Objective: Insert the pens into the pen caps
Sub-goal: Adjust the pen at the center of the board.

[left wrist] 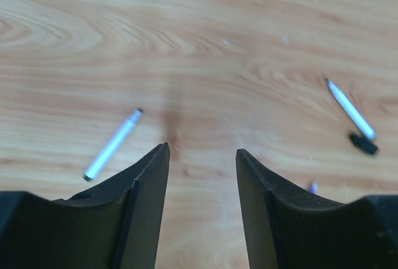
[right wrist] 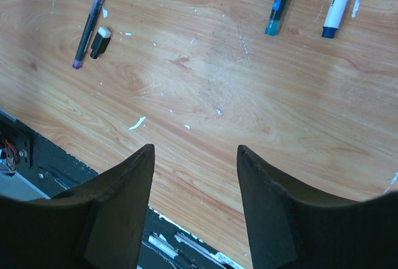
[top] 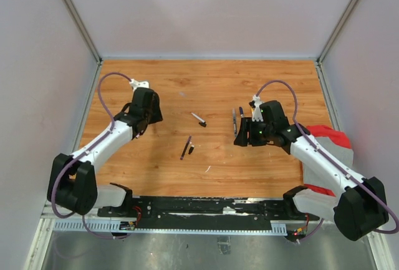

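Note:
In the left wrist view my left gripper (left wrist: 202, 152) is open over bare wood, nothing between its fingers. A white pen (left wrist: 114, 145) lies just left of it. Another white pen (left wrist: 351, 110) lies to the right, a black pen cap (left wrist: 364, 143) at its end. My right gripper (right wrist: 195, 148) is open and empty near the table's front edge. A dark pen (right wrist: 90, 23) with a small black cap (right wrist: 101, 41) beside it lies to its upper left. Two more pens (right wrist: 281, 2) (right wrist: 341, 2) lie at the top. From above, the left gripper (top: 144, 125) and right gripper (top: 245, 138) flank the pens (top: 198, 119) (top: 186, 147).
The wooden table (top: 156, 164) is walled by grey panels on three sides. A black rail (top: 206, 211) runs along the near edge. A red and white object (top: 330, 139) lies at the right side by the right arm. Small white flecks (right wrist: 137, 123) dot the wood.

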{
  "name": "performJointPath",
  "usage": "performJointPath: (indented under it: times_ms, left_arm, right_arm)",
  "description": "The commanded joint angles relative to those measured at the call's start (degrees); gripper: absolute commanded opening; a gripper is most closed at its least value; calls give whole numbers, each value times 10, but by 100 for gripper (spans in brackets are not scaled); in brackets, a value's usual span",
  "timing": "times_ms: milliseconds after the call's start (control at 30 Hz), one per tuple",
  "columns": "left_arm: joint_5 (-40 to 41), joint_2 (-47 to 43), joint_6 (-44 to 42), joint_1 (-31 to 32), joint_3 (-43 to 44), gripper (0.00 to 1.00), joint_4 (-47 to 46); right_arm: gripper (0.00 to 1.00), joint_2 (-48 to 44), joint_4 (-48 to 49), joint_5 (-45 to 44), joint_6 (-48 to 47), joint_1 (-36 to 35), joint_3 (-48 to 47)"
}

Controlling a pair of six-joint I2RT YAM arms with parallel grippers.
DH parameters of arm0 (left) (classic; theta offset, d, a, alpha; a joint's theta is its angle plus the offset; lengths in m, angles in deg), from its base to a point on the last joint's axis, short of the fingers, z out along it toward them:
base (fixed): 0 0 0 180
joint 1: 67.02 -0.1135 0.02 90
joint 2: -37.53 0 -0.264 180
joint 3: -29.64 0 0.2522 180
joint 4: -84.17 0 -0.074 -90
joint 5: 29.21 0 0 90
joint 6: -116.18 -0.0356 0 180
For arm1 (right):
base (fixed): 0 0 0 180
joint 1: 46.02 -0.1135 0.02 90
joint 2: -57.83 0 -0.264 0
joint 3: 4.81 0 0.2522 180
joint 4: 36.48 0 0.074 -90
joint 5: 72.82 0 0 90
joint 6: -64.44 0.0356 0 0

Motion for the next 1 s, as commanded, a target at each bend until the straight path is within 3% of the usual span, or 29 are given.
performJointPath:
  times_ms: [0, 167, 467, 733, 967]
  left_arm:
    - [-4, 35, -16, -81, 14, 53, -59]
    - [-29, 89, -23, -160, 17, 60, -107]
    - [-93, 177, -71, -219, 29, 70, -112]
    - [-127, 239, -76, -227, 50, 73, -85]
    - [-124, 194, -63, -227, -3, 75, -75]
  right_arm:
    - [57, -16, 1, 40, 4, -6, 10]
    - [58, -23, -3, 55, -1, -7, 12]
    - [60, -25, -5, 58, 0, -8, 19]
    - [62, -23, -3, 60, 3, -12, 16]
    - [63, -25, -2, 61, 6, -14, 15]
